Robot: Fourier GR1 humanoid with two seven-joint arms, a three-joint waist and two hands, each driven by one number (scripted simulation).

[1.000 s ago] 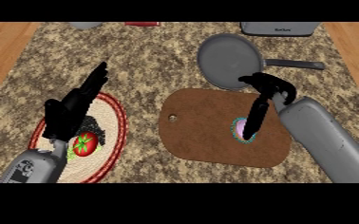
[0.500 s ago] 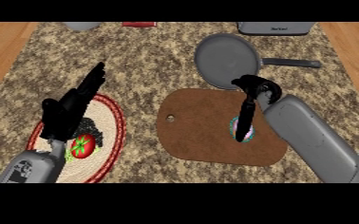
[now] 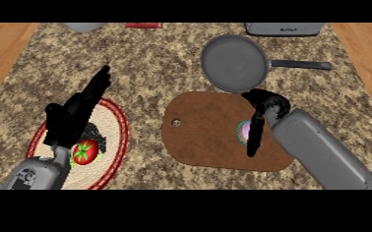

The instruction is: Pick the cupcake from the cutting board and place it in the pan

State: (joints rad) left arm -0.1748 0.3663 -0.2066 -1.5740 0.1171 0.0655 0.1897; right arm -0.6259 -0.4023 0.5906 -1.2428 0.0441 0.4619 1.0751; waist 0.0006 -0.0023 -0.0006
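Observation:
The cupcake (image 3: 244, 130), pink with a teal wrapper, sits on the right part of the brown cutting board (image 3: 203, 130). My right hand (image 3: 257, 120) hangs over it with straight fingers pointing down along its right side and hiding part of it; whether they touch it is unclear. The grey pan (image 3: 234, 61) lies empty just beyond the board, with its handle pointing right. My left hand (image 3: 73, 118) rests open at the left, fingers up, over a plate.
A red-rimmed plate (image 3: 117, 140) at the left holds a tomato (image 3: 85, 151) and something dark. At the counter's far edge stand a grey appliance (image 3: 285, 28), a grey bowl (image 3: 83, 27) and a red object (image 3: 143, 25).
My right hand has come down and to the left over the cupcake and now covers more of it. The left hand has barely moved.

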